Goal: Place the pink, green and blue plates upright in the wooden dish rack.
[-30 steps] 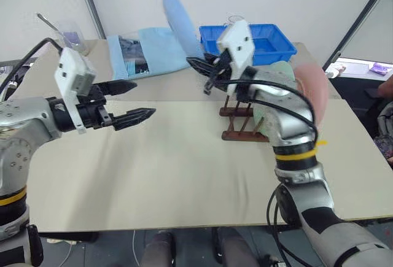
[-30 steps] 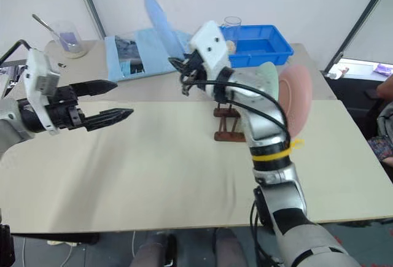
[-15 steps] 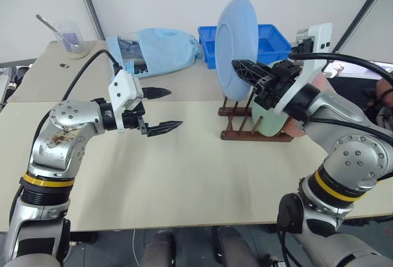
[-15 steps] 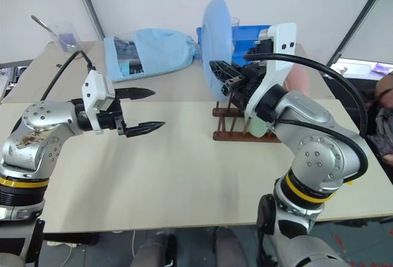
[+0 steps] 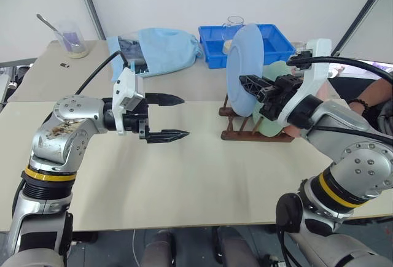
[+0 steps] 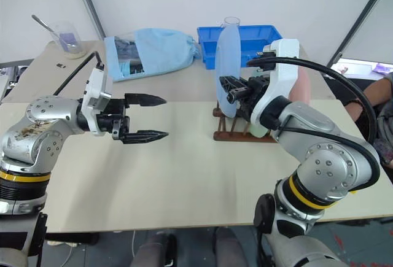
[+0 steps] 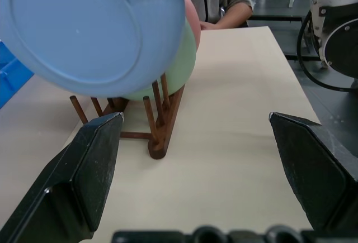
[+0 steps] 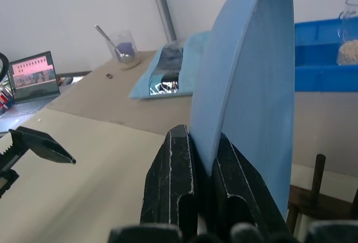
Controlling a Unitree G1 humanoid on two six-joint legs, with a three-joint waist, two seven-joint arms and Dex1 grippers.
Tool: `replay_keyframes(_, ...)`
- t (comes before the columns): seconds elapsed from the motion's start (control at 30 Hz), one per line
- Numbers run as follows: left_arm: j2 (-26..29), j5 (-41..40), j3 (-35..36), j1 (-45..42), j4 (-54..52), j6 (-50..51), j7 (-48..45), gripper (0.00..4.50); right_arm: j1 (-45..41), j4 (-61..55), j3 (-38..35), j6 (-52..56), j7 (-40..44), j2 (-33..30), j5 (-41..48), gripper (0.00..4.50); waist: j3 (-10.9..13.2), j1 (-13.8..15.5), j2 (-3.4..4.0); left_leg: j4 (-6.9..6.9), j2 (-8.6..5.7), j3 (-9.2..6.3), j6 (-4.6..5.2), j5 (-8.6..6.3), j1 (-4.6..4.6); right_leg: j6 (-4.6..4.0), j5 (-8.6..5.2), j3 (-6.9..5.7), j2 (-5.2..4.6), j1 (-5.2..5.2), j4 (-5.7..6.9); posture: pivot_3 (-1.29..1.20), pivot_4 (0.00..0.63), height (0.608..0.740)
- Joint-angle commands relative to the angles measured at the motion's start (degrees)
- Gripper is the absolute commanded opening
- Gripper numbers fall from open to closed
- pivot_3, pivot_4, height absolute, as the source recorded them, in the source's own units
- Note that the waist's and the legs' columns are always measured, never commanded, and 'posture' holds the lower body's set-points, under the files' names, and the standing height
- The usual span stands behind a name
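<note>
Blue plate (image 5: 244, 67) on edge above the wooden dish rack (image 5: 245, 133)
Right gripper (image 8: 199, 159) pinches its rim; left gripper (image 5: 175, 118) gapes over bare table (image 5: 184, 181).

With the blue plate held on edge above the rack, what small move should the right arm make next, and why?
Probably lower the blue plate into a free slot at the near end of the wooden dish rack. The right gripper is pinching its rim with the plate already upright, the green plate and pink plate stand further along, and bare pegs show below it.
</note>
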Motion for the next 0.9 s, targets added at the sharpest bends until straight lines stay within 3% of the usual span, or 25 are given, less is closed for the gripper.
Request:
replay_keyframes(0.03,-0.4,-0.2,0.5,-1.0,-0.6,-0.8,-0.1,4.48,-0.9,-1.2,-1.4,0.6,-0.2,-0.7,0.3,0.00,0.0,0.0,0.00,0.00,0.00,0.00,0.00,0.00,0.00,0.00,0.00,0.00,0.00,0.00,0.00,0.00,0.150,0.725)
replay_keyframes(0.37,-1.4,1.1,0.5,-1.1,-0.4,-1.6,0.5,4.48,-1.6,1.9,-1.9,0.6,-2.0,0.0,-0.2,0.00,0.0,0.0,0.00,-0.01,0.00,-0.02,0.00,0.00,-0.02,0.00,0.00,0.00,0.01,0.00,-0.01,0.00,0.150,0.725)
replay_keyframes(0.43,-1.6,1.4,0.5,-0.9,-0.5,-1.7,0.6,4.50,-1.7,2.3,-1.8,0.6,-2.3,-0.1,-0.4,0.89,0.0,0.0,0.00,0.00,0.00,-0.02,0.00,0.00,-0.02,0.00,0.00,0.00,0.01,0.00,-0.01,0.00,0.150,0.725)
replay_keyframes(0.67,-1.8,1.7,0.5,-0.5,-0.8,-1.8,1.3,4.50,-1.9,2.6,0.0,-1.4,-2.1,-1.8,-0.5,3.21,0.0,0.0,0.00,-0.01,0.00,-0.04,0.00,0.00,-0.03,-0.01,0.00,0.00,0.02,0.00,-0.02,0.00,0.150,0.725)
replay_keyframes(0.77,-1.9,2.0,0.5,-0.3,-0.8,-2.0,1.7,4.50,-1.0,2.8,3.2,-6.0,-0.2,-5.8,-0.4,4.22,0.0,0.0,0.00,-0.01,-0.01,-0.04,0.00,0.00,-0.04,0.00,-0.01,0.00,0.01,0.00,-0.03,0.00,0.150,0.725)
replay_keyframes(0.8,-1.9,2.3,0.5,-0.2,-0.7,-2.1,2.1,4.50,-1.0,3.1,3.7,-7.5,0.6,-6.9,-0.2,4.48,0.0,0.0,0.00,-0.01,-0.02,-0.04,0.00,0.00,-0.04,0.03,-0.02,0.00,0.01,0.00,-0.04,0.00,0.150,0.725)
replay_keyframes(0.9,-1.8,3.5,0.3,0.2,-0.5,-2.6,2.9,4.50,-1.5,4.5,5.1,-11.3,3.0,-10.8,0.3,4.48,0.0,0.0,0.00,-0.01,-0.01,-0.05,0.00,0.00,-0.04,0.12,-0.08,0.00,0.01,0.00,-0.04,0.00,0.150,0.725)
